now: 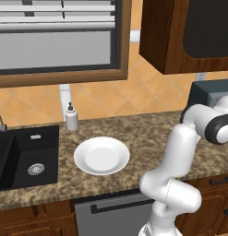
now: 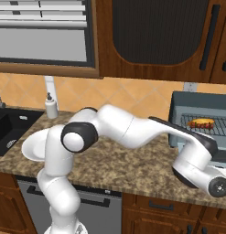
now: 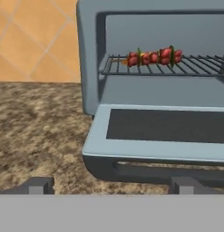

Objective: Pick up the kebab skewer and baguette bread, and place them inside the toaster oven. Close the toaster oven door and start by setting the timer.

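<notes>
Speckled brown granite counter (image 1: 147,133), the landmark. Behind it: wall of orange-tan diagonal tiles (image 1: 111,99). Above, to the left: wood-framed window (image 1: 60,41) with grey blinds. Above, to the right: dark wood wall cabinet (image 2: 155,36). Set into the counter's left end: black sink (image 1: 23,156). Below: wood base cabinets (image 2: 169,215) and a grey dishwasher front (image 1: 111,214).

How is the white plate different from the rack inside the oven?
The plate is round and solid white; the rack is made of thin dark wires. The plate sits on the counter with nothing on it; the rack sits inside the toaster oven and carries the kebab skewer. Both lie flat.
</notes>
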Tool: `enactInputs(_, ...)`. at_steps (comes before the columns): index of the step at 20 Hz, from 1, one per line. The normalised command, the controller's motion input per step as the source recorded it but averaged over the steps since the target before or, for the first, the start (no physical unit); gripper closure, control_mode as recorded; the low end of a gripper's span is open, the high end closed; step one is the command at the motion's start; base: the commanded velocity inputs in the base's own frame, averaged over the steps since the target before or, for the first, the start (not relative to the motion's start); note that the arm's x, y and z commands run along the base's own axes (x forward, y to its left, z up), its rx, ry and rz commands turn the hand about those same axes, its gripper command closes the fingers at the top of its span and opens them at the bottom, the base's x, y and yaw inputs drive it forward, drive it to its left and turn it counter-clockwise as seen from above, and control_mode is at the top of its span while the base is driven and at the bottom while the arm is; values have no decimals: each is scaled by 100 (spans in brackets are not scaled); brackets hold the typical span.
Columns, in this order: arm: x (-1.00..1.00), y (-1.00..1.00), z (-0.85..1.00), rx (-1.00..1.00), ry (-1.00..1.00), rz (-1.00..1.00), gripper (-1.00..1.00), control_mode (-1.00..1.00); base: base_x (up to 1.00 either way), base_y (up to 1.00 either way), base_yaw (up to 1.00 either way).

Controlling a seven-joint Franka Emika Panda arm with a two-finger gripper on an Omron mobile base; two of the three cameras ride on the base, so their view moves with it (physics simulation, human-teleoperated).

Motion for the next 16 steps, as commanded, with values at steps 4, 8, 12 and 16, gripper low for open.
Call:
enactInputs(4,-8,3,-12,0,3,0,-100,-100,0,0,0)
enactInputs(8,0,0,-12,0,5,0,-100,-100,0,0,0)
enactInputs(12,3,0,-16,0,6,0,-100,-100,0,0,0)
enactInputs(16,0,0,-28,0,8,0,-100,-100,0,0,0)
